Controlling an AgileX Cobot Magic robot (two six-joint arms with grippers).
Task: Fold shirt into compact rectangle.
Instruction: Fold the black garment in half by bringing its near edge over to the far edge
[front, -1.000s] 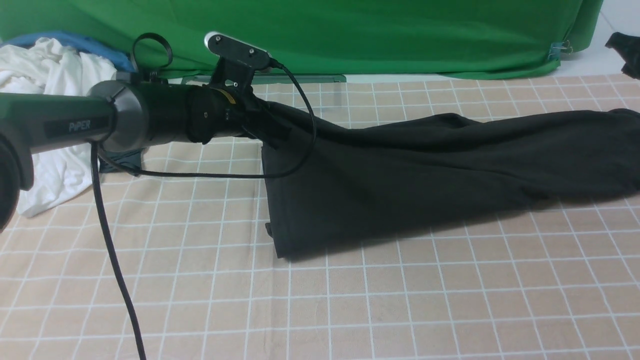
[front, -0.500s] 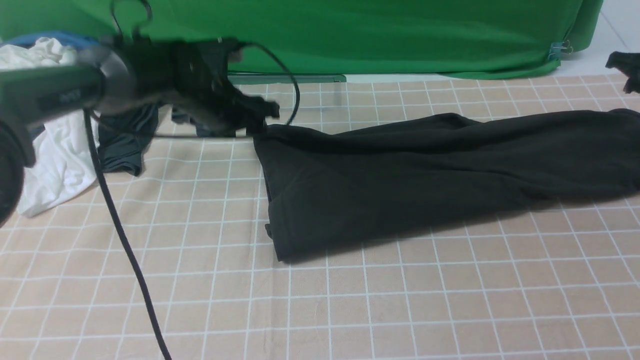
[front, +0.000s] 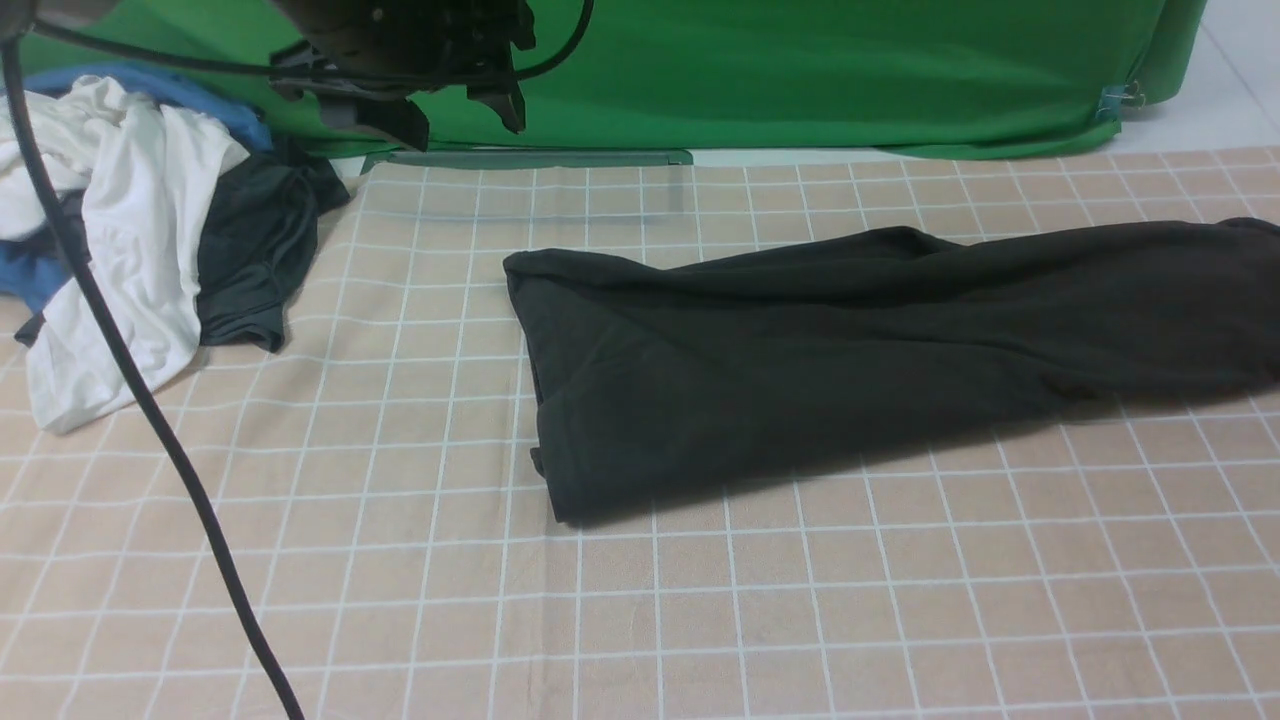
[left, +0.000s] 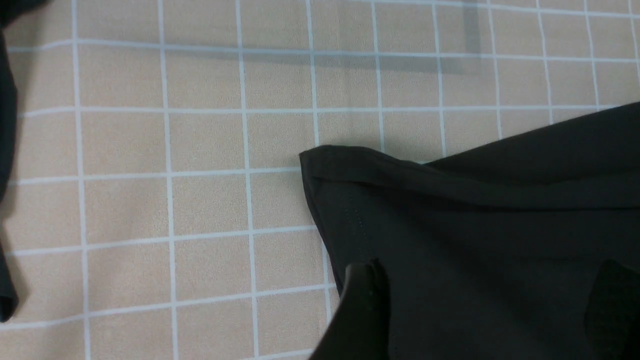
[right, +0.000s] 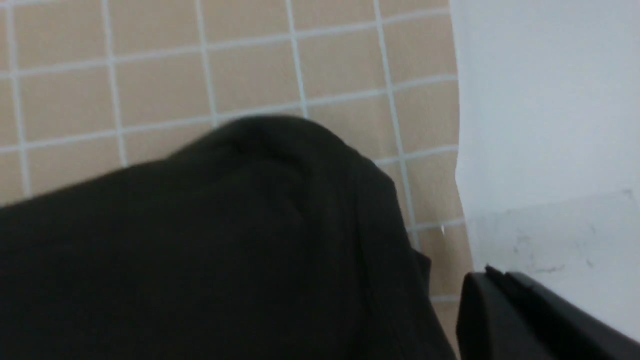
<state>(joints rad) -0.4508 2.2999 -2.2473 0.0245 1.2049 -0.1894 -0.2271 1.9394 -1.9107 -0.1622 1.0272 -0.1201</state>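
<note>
The black shirt (front: 850, 350) lies folded into a long band across the checked cloth, from the middle to the right edge of the front view. My left gripper (front: 462, 115) hangs open, high above the table's far left, with nothing between its fingers. In the left wrist view the left gripper (left: 490, 285) spreads wide over the shirt's (left: 475, 225) corner without touching it. My right gripper (right: 495, 282) is shut and empty, beside the shirt's (right: 225, 240) rounded end near the table's edge. It is out of the front view.
A pile of garments sits at the far left: white (front: 130, 220), dark grey (front: 255, 250) and blue (front: 190, 95). A black cable (front: 150, 420) slants across the left front. A green backdrop (front: 800, 70) closes the back. White floor (right: 540, 100) lies past the cloth's edge.
My left gripper has opened, let go of the shirt's far left corner, and risen up and back. The corner has dropped flat onto the cloth.
</note>
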